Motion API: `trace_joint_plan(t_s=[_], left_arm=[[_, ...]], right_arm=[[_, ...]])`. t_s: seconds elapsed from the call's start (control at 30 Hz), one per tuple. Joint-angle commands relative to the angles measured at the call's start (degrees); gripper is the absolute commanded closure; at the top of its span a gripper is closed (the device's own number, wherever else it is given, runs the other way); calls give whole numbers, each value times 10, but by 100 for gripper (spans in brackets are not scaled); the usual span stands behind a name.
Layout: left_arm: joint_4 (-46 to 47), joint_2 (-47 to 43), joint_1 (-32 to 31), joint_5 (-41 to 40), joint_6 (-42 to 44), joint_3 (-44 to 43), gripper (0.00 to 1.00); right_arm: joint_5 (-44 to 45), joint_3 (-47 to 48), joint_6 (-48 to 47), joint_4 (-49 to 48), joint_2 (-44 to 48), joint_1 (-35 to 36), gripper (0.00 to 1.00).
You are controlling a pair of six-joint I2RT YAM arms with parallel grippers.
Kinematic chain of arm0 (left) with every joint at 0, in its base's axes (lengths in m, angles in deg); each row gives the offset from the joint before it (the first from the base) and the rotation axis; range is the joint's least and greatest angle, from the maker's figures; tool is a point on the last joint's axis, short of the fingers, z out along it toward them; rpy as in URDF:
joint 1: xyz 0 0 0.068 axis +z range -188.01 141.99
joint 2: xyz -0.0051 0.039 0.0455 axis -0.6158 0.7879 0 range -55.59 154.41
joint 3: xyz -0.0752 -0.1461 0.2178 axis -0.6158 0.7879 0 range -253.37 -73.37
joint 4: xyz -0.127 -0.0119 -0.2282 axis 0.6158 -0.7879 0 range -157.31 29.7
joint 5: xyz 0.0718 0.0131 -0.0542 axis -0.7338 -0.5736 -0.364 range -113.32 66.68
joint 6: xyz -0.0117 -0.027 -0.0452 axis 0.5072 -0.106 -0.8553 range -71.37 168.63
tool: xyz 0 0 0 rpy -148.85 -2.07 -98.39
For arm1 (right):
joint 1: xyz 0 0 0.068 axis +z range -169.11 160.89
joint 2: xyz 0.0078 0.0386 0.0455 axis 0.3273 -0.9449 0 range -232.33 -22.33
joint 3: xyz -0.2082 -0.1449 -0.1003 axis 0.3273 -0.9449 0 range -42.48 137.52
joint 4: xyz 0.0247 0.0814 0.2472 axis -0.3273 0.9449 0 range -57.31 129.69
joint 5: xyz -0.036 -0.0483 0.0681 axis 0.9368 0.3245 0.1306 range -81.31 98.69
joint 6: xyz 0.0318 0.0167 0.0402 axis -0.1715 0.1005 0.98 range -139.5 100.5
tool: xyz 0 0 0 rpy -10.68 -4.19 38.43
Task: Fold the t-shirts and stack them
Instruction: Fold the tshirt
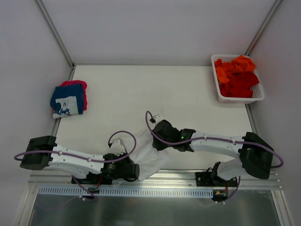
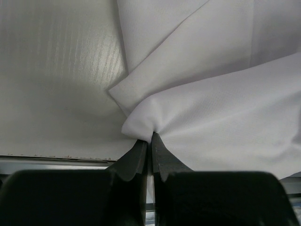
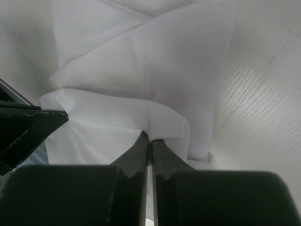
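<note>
- From the top view, we see the white t-shirt [image 1: 151, 157] bunched at the near edge of the worktop [image 1: 188, 94], drawn into a short band between the two hands. The left hand [image 1: 135, 170] holds its near-left end and the right hand [image 1: 157, 136] its far-right end, so its long axis runs diagonally away from us. The folded navy t-shirt [image 1: 68, 101] on a pink-red t-shirt [image 1: 77, 84] lies far left, nearer the left arm. Orange and red t-shirts [image 1: 237, 75] fill the basket [image 1: 240, 98] far right.
- In the left wrist view, the left hand [image 2: 150, 139] is clenched on a pinch of the white t-shirt [image 2: 221, 108], which fans away and to the right over the worktop [image 2: 56, 70].
- In the right wrist view, the right hand [image 3: 149, 139] is likewise clenched on a folded edge of the white t-shirt [image 3: 178, 61], with cloth spreading ahead and bare worktop [image 3: 263, 94] to the right. We judge that the next move depends on pulling the two ends apart along that diagonal.
</note>
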Motion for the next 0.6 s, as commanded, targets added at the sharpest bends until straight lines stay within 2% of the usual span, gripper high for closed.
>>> trace_joint_plan(t_s=[0.0, 0.27, 0.57], left_arm=[[-23, 13, 0, -7, 3, -9, 100], [-32, 23, -1, -20, 13, -33, 100], [-92, 34, 0, -46, 1, -69, 100]], right_arm=[[33, 19, -23, 13, 38, 0, 100], [24, 45, -47, 32, 32, -28, 100], [9, 64, -60, 27, -7, -40, 100]])
